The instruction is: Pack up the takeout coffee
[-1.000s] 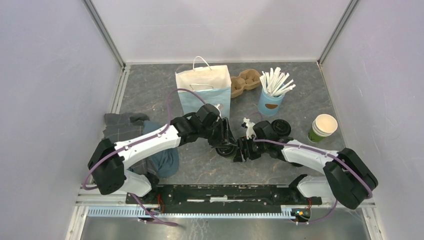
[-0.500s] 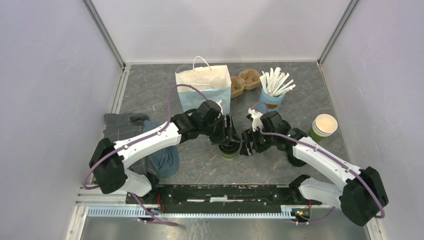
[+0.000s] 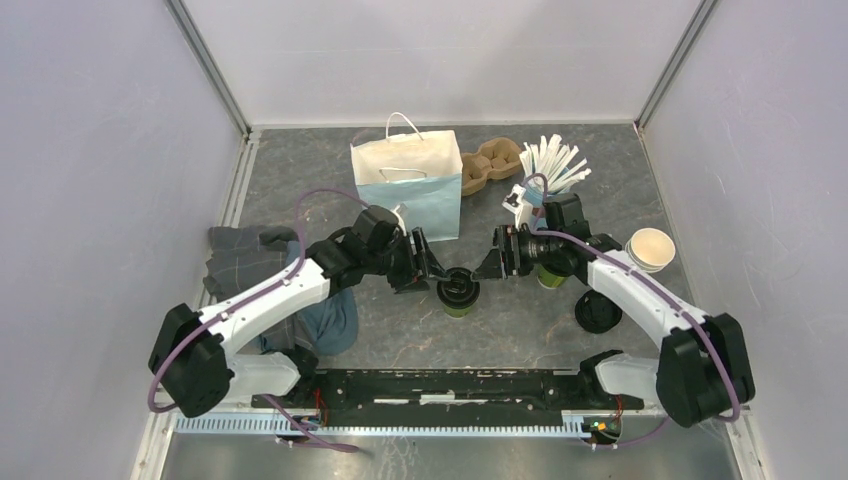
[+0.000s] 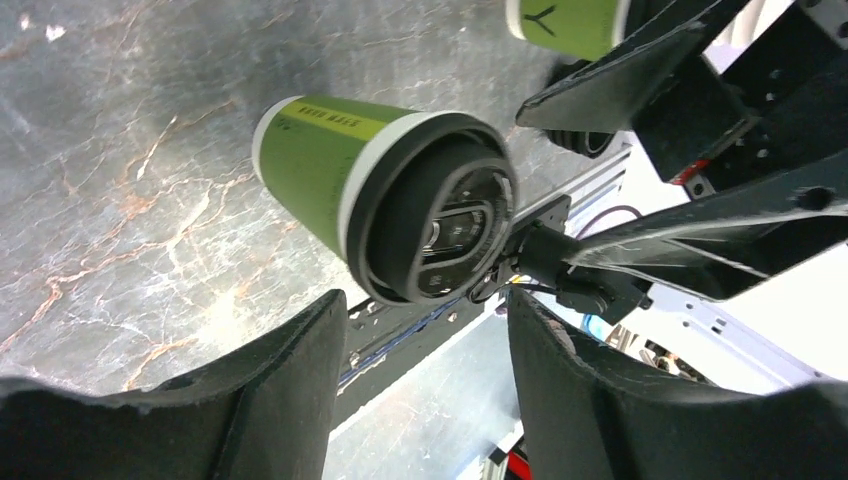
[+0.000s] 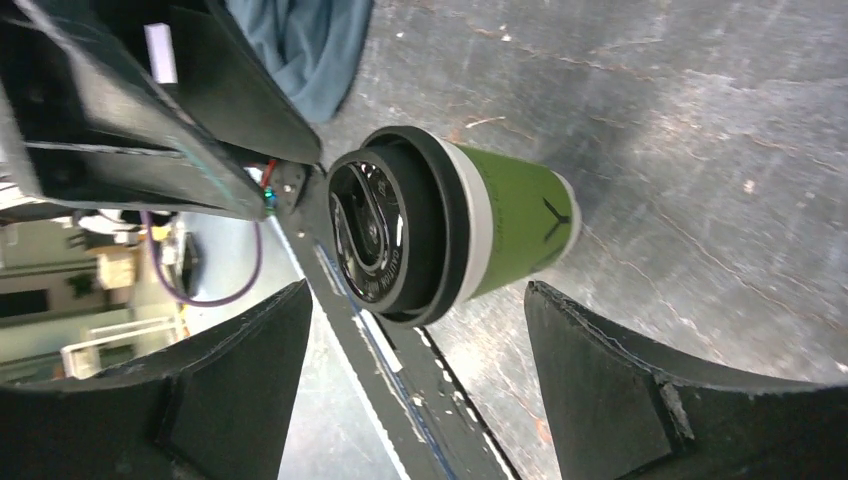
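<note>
Takeout coffee [image 3: 458, 295]: green cup, black lid on, upright on the grey table [image 3: 400, 340], at 6 o'clock from the blue bag [image 3: 420, 205]. My left gripper [image 3: 430, 270]: at the cup's 9 o'clock, jaws wide, not touching it. My right gripper [image 3: 493, 264]: at the cup's 2 o'clock, jaws wide, likewise apart. Neither holds anything. Grey cloth [image 3: 240, 262]: at the table's 9 o'clock edge.

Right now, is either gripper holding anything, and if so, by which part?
Nothing is held. The dark-green paper cup with the round black plastic lid stands free between the left gripper and the right gripper; both have their jaws open and touch nothing.
</note>
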